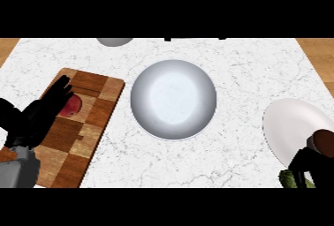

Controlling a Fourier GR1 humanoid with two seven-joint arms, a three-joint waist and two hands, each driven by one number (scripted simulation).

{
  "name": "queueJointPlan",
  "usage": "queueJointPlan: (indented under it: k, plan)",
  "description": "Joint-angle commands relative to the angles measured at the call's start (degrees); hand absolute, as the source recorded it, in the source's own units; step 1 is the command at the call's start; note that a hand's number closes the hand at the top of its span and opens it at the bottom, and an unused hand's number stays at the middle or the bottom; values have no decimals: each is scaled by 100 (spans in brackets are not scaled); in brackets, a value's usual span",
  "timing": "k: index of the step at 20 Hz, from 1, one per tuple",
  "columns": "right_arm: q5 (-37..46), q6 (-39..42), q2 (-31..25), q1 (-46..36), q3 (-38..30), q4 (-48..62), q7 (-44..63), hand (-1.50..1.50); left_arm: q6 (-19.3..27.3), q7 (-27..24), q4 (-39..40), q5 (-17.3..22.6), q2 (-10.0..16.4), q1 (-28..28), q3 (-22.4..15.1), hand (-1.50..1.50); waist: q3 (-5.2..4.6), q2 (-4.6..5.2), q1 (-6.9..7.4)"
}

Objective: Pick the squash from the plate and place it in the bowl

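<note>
The green squash [287, 178] shows only as a small patch at the lower right edge, below the white plate's [291, 125] near rim. My right hand [306, 162] is curled round it and hides most of it. A dark brown rounded shape [323, 140] sits just above the hand, over the plate's right part; I cannot tell what it is. The large grey-white bowl [141, 90] stands at the counter's middle, left of the plate, with nothing in it. My left hand [40, 114] rests open at the left, fingers up, over the wooden cutting board [91, 132].
A red fruit [73, 106] lies on the cutting board, partly behind my left hand. A grey rounded object [115, 42] is cut off by the far edge. Bare marble counter [248, 70] lies between the bowl and the plate.
</note>
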Motion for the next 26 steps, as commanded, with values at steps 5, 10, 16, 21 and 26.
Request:
queueJointPlan:
  k: [5, 10, 16, 21, 26]
  plan:
    - [-331, 982, 646, -1044, 488, -1612, 1351, 150, 6, 5, 64, -83, -67, -72, -113, 0, -9, 14, 124]
    - [-363, 1096, 1664, -2053, 767, -1236, 1993, 150, -17, 119, 5, -73, -60, -142, -154, 0, -9, 2, 169]
    - [-249, 1311, 2663, -4003, 725, -38, 2870, 150, 66, 70, 102, -149, -183, -187, -219, 0, -4, 31, 285]
    - [-305, 890, 2687, -5164, 510, 936, 3110, 150, 11, -17, 361, -117, -130, -508, -140, 0, 9, 58, 265]
    - [-260, 195, 2694, -6178, 258, 2258, 2996, 150, 7, -218, 398, -179, -234, -453, -214, 0, 12, 78, 335]
